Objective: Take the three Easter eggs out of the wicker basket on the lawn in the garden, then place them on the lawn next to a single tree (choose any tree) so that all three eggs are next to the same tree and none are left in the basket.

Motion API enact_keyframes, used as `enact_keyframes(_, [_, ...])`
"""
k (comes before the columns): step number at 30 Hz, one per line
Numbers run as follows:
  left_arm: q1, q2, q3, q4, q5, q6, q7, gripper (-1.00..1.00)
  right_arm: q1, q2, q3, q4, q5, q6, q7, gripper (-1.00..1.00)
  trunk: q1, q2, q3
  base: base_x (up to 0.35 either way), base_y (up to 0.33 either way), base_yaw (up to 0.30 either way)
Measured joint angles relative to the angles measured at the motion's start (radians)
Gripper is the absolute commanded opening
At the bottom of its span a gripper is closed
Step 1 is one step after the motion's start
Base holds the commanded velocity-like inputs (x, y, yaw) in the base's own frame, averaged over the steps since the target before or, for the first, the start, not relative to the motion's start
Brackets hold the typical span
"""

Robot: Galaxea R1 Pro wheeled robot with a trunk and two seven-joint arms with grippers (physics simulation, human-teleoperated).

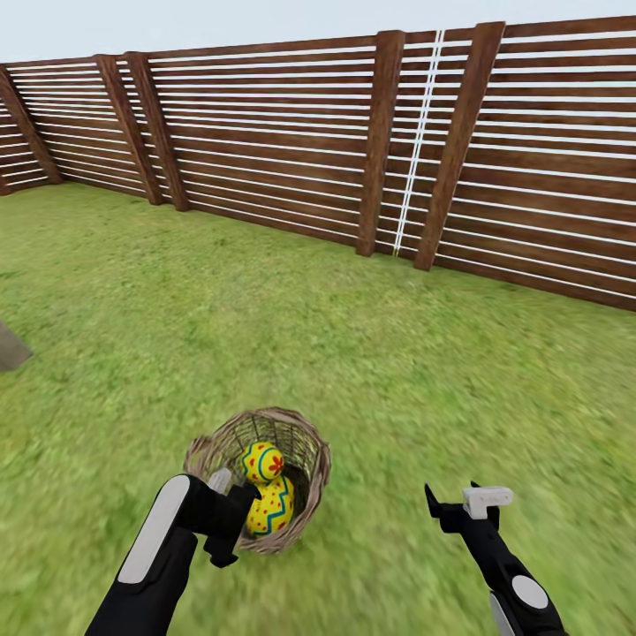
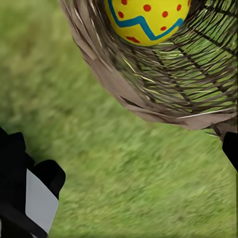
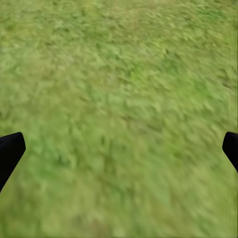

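Observation:
The wicker basket (image 1: 300, 442) stands on the lawn (image 1: 371, 353) just ahead of me. Two yellow Easter eggs with blue zigzags and red marks lie in it, one (image 1: 262, 461) stacked above the other (image 1: 271, 510). My left gripper (image 1: 231, 519) is at the basket's near left side, and its fingers stand wide apart. In the left wrist view the basket (image 2: 163, 84) and one egg (image 2: 147, 20) lie just beyond the open left gripper (image 2: 136, 163). My right gripper (image 1: 452, 502) hangs open and empty over grass to the basket's right, as the right wrist view (image 3: 120, 150) confirms. No tree is in view.
A brown slatted wooden fence (image 1: 353, 150) runs across the back, with thick posts (image 1: 380, 141). A grey object (image 1: 11, 346) pokes in at the left edge. Open grass lies on all sides of the basket.

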Motion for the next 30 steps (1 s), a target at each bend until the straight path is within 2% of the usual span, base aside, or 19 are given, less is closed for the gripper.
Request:
enact_keyframes(8, [0.000, -0.001, 0.004, 0.000, 0.000, -0.001, -0.008, 1.00, 0.000, 0.000, 0.000, 0.000, 0.000, 0.000, 0.000, 1.00, 0.000, 0.000, 0.000, 0.016, -0.004, 0.000])
enact_keyframes(13, [0.000, 0.000, 0.025, -0.003, 0.003, -0.031, -0.087, 1.00, 0.000, 0.000, 0.000, 0.000, 0.000, 0.001, 0.000, 1.00, 0.000, 0.000, 0.000, 0.000, 0.000, 0.000])
enact_keyframes(18, [0.000, 0.002, 0.032, -0.003, 0.003, -0.039, -0.105, 1.00, 0.000, 0.000, 0.000, 0.002, 0.000, 0.001, -0.001, 1.00, 0.000, 0.000, 0.000, 0.000, 0.000, 0.000])
enact_keyframes(20, [0.000, 0.004, 0.035, 0.000, 0.002, -0.041, -0.094, 1.00, 0.000, 0.000, 0.000, 0.002, 0.000, 0.001, -0.001, 1.00, 0.000, 0.000, 0.000, 0.000, 0.000, 0.000])
enact_keyframes(22, [0.000, 0.002, 0.063, 0.005, 0.003, -0.041, -0.061, 1.00, 0.000, 0.000, 0.000, 0.002, 0.000, 0.001, -0.001, 1.00, 0.000, 0.000, 0.000, 0.000, 0.000, 0.000])
enact_keyframes(25, [0.000, 0.000, 0.082, 0.007, 0.002, -0.045, -0.017, 1.00, 0.000, 0.000, 0.000, 0.002, 0.000, 0.001, -0.001, 1.00, 0.000, 0.000, 0.000, 0.000, 0.000, 0.000])
enact_keyframes(30, [0.000, -0.001, 0.083, 0.008, 0.015, -0.131, 0.056, 1.00, 0.000, 0.001, 0.000, 0.003, 0.000, 0.001, -0.001, 1.00, 0.000, 0.000, 0.000, 0.000, 0.000, 0.000])
